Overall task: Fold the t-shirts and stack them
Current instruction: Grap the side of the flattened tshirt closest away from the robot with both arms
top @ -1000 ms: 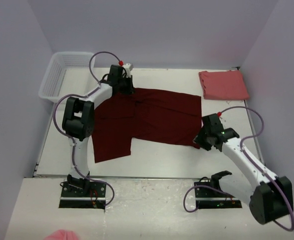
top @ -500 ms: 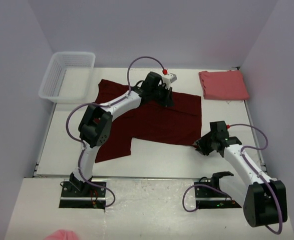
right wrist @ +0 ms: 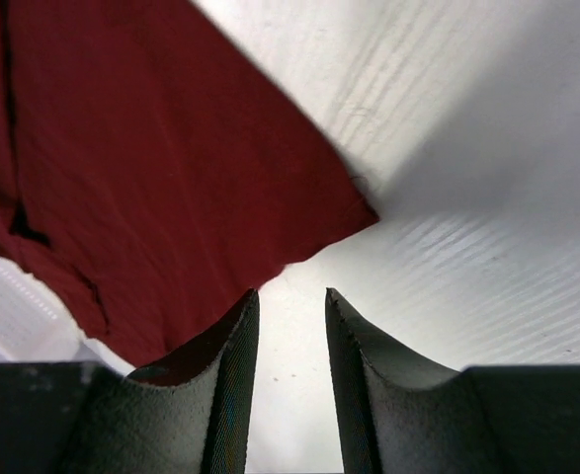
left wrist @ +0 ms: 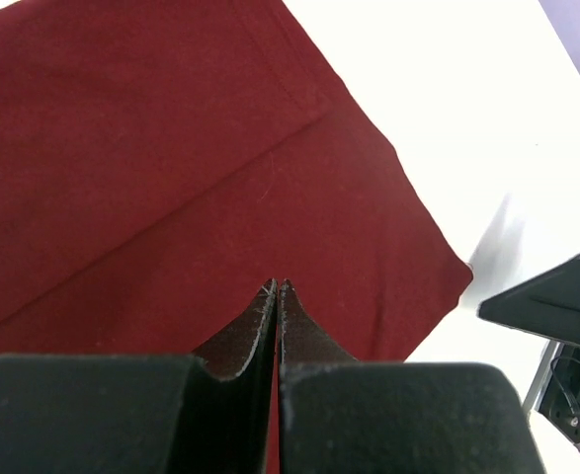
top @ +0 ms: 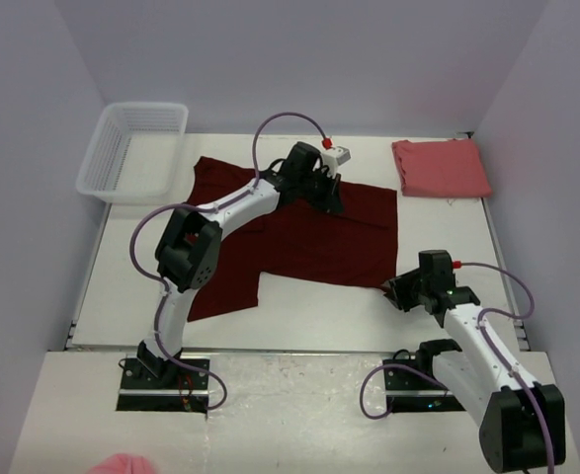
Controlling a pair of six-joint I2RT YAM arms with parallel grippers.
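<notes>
The dark maroon t-shirt (top: 299, 237) lies spread flat in the middle of the table. The salmon pink t-shirt (top: 440, 168) lies folded at the far right. My left gripper (top: 332, 200) is shut and empty, low over the maroon shirt near its far edge. In the left wrist view the closed gripper (left wrist: 278, 287) points at maroon cloth (left wrist: 171, 148). My right gripper (top: 396, 292) is open at the maroon shirt's near right corner. In the right wrist view that gripper (right wrist: 290, 294) holds nothing, and the shirt corner (right wrist: 171, 178) lies just ahead and slightly to the right.
A white mesh basket (top: 131, 148) stands at the far left corner of the table. The purple walls close in on three sides. The table's near edge (top: 299, 348) runs just behind the right gripper.
My left arm swung from the shirt's far left corner to the right along its far edge, then stopped. My right gripper dipped a little, staying at the shirt's near right corner.
</notes>
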